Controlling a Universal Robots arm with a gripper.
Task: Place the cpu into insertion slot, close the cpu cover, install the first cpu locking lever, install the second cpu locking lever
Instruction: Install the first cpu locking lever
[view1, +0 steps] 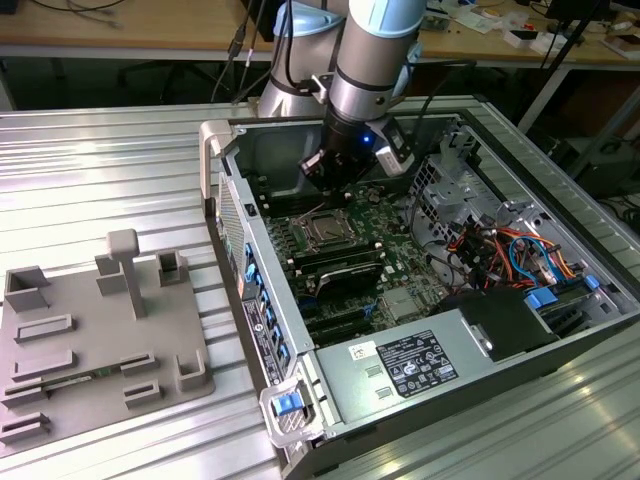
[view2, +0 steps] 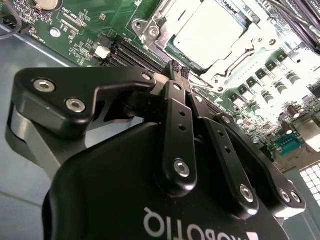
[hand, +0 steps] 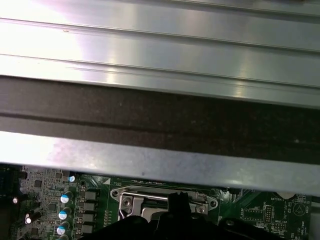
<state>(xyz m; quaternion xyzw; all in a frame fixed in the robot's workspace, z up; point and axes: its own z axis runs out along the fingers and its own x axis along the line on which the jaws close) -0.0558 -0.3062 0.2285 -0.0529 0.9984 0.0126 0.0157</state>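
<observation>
Presently the arm reaches down into the open computer case (view1: 222, 190), which lies on its side on the ribbed metal bench (view1: 100, 160).

- Gripper (view1: 335, 180): fingers pressed together, tips meeting with nothing between them in the second wrist view (view2: 178, 69). It hangs over the green motherboard (view1: 405, 215), just beside the socket on its far side. Cannot tell whether the tips touch anything.
- Cpu (view2: 210, 27): seated flat in the insertion slot (hand: 131, 201), its silver top bright under the light. In the exterior view it reads as a grey square (view1: 325, 232) near the middle of the board.
- Cpu cover (view2: 162, 22): lies down around the chip, which shows through its window. Cannot tell how the levers stand.
- Long black memory slots (view1: 340, 265) run just beside the socket, on the near side.
- Grey power supply box (view1: 400, 365) fills the near end of the case.
- Grey moulded fixture tray (view1: 100, 340) sits on the bench at the exterior view's left, well apart from the case.
</observation>
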